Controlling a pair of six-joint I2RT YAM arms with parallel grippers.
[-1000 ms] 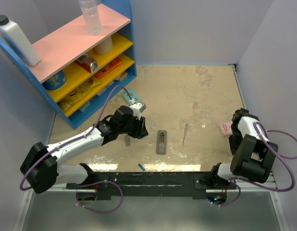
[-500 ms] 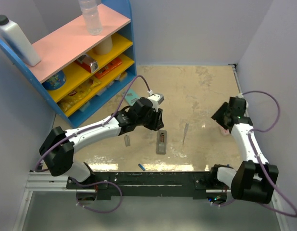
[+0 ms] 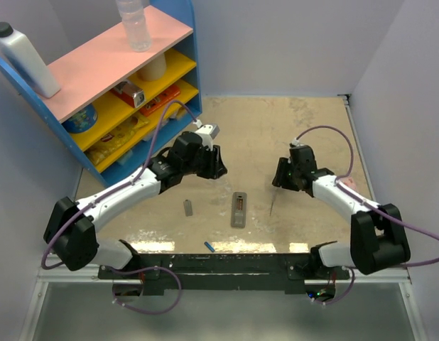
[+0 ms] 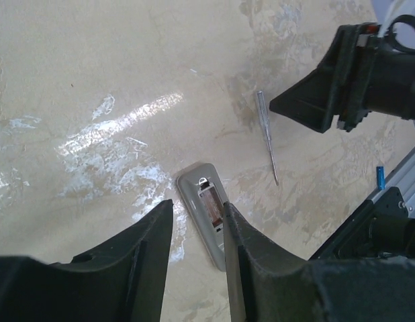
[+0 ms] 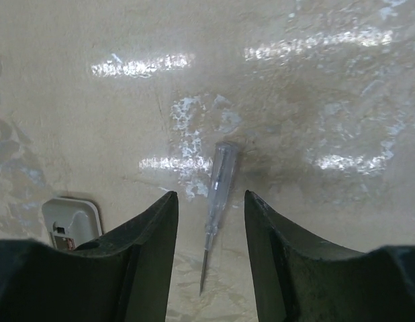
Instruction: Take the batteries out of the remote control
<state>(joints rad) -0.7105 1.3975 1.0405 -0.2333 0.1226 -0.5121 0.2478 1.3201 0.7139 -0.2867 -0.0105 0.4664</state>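
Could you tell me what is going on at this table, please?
A remote control lies on the table with its battery bay uncovered. The left hand hovers open above it, holding nothing. The right hand, also open and empty, hangs over a thin grey stick beside the remote. One blue battery lies by the table's near edge.

Grey remote control (image 3: 239, 209), blue battery (image 3: 209, 246), translucent grey stick (image 3: 274, 198), mottled beige table (image 3: 276, 128) with glossy white patches.
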